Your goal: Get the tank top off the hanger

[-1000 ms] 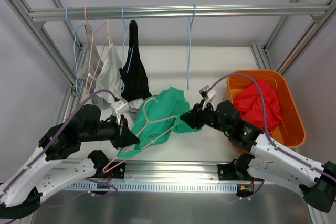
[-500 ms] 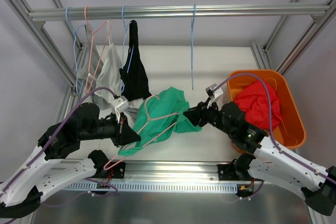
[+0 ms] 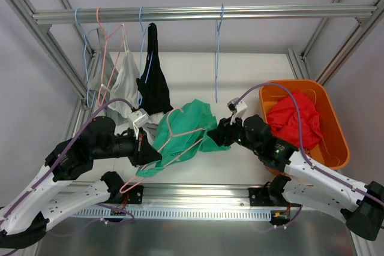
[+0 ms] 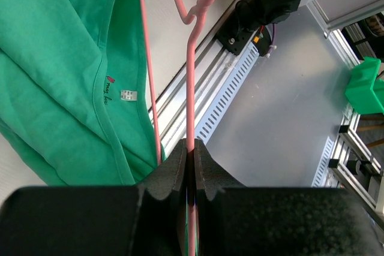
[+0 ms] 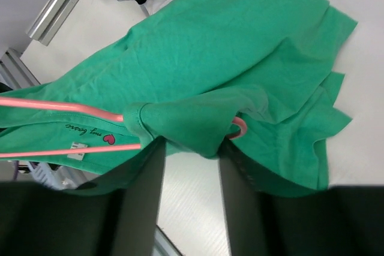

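Note:
The green tank top (image 3: 189, 130) hangs on a pink hanger (image 3: 177, 132) held low over the table between the arms. My left gripper (image 3: 147, 151) is shut on the hanger's pink wire (image 4: 191, 88), with the green top (image 4: 60, 58) to its left. My right gripper (image 3: 211, 135) is at the top's right edge. In the right wrist view its gripper (image 5: 191, 145) has its jaws partly apart, straddling a bunched green shoulder fold (image 5: 198, 118) that wraps the curved end of the hanger (image 5: 60, 106). The fold rests across both fingertips.
An orange bin (image 3: 336, 142) holding a red garment (image 3: 294, 118) stands at the right. A metal rail (image 3: 198, 13) carries a white garment (image 3: 120, 79), a black garment (image 3: 155, 82) and a bare blue hanger (image 3: 217, 58). The arm bases sit on the near edge.
My right gripper drew slightly right, then came back left at the top's edge. The hanger and top shifted a little. The left gripper kept its hold.

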You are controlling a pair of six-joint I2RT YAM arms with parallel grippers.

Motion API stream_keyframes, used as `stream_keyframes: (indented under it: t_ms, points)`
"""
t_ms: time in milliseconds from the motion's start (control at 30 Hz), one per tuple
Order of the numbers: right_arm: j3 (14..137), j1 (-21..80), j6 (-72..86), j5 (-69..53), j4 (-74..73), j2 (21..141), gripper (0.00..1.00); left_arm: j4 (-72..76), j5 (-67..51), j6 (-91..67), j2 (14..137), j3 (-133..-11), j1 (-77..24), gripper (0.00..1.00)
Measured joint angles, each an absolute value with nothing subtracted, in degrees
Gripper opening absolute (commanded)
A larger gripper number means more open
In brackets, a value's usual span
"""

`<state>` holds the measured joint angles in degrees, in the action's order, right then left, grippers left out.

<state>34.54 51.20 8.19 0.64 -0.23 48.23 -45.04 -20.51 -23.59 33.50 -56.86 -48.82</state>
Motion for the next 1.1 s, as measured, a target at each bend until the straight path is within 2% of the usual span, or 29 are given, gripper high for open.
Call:
stream_keyframes:
  t_ms: [67,133,367,500,700,833,967,1100]
  points:
    - [34.54,51.22,8.03,0.62,-0.19,48.77,0.16,-44.82,-20.51,-23.59,33.47,-56.86,-48.82,0.0]
    - [34.57,51.27,8.1,0.64,0.19,48.82,0.0,-44.8,-20.51,-23.59,33.47,-56.86,-48.82,0.0]
    - [34.63,51.27,7.99,4.32,-1.74,43.99,0.0,-44.73,-20.51,-23.57,33.54,-56.86,-48.82,0.0]
    - [36.4,50.26,6.28,13.04,-8.78,37.19,0.0,-44.23,-21.19,-23.51,34.7,-56.93,-48.82,0.0]
    - [42.24,42.7,4.51,21.93,-18.5,33.1,0.0,-43.72,-25.1,-22.44,38.5,-64.05,-48.82,0.0]
    - [42.72,41.1,4.75,16.99,-22.06,30.81,0.0,-39.94,-28.51,-20.58,40.69,-72.34,-48.82,0.0]
    - [44.4,41.06,5.08,4.49,-24.86,25.56,0.0,-31.62,-32.21,-19.53,43.03,-75.33,-49.67,0.0]
    - [50.48,41.06,5.34,-9.91,-25.12,20.84,0.0,-18.22,-32.16,-15.49,48.51,-74.15,-57.49,0.0]
